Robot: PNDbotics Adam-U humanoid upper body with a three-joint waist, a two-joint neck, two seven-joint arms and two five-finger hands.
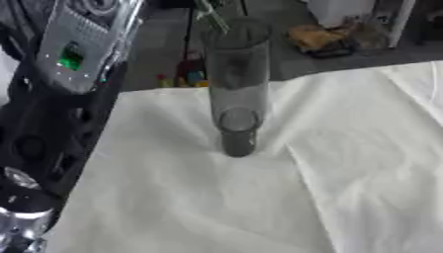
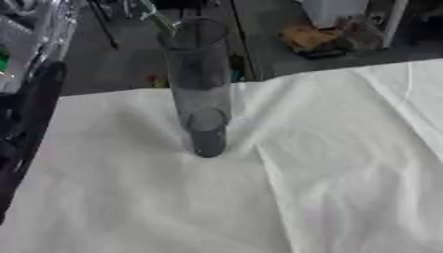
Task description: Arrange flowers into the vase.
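Note:
A tall clear glass vase (image 1: 235, 89) stands upright on the white tablecloth (image 1: 259, 197), a little left of centre. A thin pale green stem (image 2: 156, 17) slants down from the top edge to the vase's rim; its flower head is out of view. My left arm (image 1: 73, 54), silver with a green light, rises along the left side and leaves the view at the top. Its hand does not show. Neither my right arm nor its hand shows in either view.
The cloth lies in broad folds, with a ridge running right of the vase (image 2: 259, 143). Beyond the table's far edge is dark floor with an orange-brown object (image 1: 316, 37), a white container (image 2: 333, 11) and small coloured items (image 1: 186, 76).

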